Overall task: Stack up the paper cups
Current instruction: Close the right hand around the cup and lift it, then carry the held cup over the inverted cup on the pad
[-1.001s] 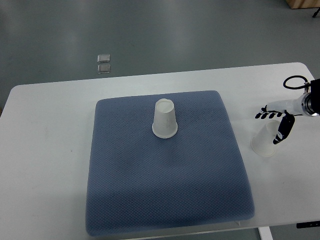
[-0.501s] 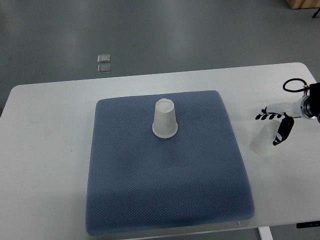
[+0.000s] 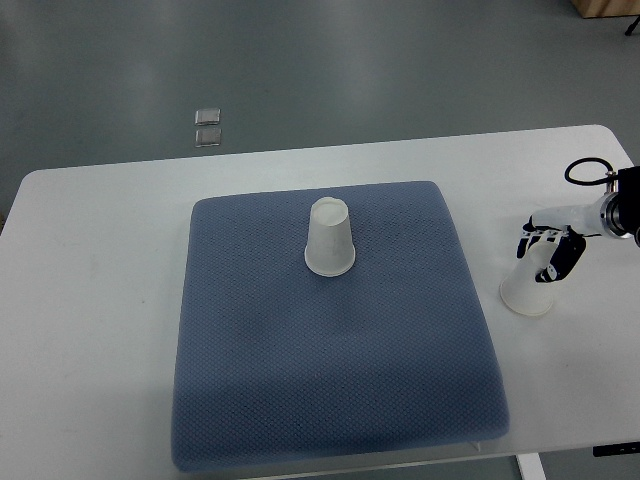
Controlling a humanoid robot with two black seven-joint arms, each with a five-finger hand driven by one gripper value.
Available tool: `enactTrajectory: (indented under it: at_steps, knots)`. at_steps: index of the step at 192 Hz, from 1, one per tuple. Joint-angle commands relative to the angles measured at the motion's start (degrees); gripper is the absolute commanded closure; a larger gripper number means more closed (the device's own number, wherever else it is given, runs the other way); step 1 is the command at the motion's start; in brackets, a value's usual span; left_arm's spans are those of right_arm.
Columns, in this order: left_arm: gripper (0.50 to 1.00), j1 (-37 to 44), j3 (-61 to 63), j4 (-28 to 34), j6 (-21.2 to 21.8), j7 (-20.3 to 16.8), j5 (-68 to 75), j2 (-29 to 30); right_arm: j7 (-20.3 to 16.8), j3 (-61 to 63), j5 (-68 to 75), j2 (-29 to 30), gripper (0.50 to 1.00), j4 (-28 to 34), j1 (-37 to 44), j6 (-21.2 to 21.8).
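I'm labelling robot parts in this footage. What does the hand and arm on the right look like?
The right hand is white with slim fingers that have black segments and tips. Its wrist is a dark cuff, and a black cable loops above it. The left arm is out of view.

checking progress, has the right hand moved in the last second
Yes. The right hand has closed its fingers around the cup on the table right of the pad; earlier they were spread above it.

The right hand grips 1 upside-down paper cup on the white table, well apart from another upturned cup on the blue mat.
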Motion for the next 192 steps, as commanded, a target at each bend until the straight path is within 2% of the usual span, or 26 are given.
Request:
enactTrajectory:
  at_steps: [1, 23, 61, 136, 163, 192]
  knots:
    - [0.500, 0.00, 0.04, 0.00, 0.00, 0.00, 0.00, 0.00, 0.01, 0.03, 0.09, -0.19, 0.836, 0.00, 0.68, 0.30]
    - [0.500, 0.09, 0.04, 0.00, -0.09, 0.00, 0.00, 0.00, 0.01, -0.06, 0.18, -0.45, 0.834, 0.36, 4.46, 1.36]
    - [0.500, 0.00, 0.04, -0.18, -0.09, 0.00, 0.00, 0.00, -0.25, -0.50, 0.18, -2.82, 0.834, 1.94, 15.79, 7.86]
    - [0.500, 0.00, 0.04, -0.88, -0.18, 0.00, 0.09, 0.00, -0.43, -4.89, 0.00, -7.92, 0.834, 2.99, 46.37, 30.27]
    - [0.500, -0.09, 0.13, -0.88, -0.18, 0.00, 0.09, 0.00, -0.43, -6.21, 0.00, -8.45, 0.834, 4.49, 52.18, 32.56]
    - [0.500, -0.44, 0.04, -0.88, -0.18, 0.00, 0.09, 0.00, -0.43, -6.12, 0.09, -7.83, 0.832, 5.01, 52.88, 32.38]
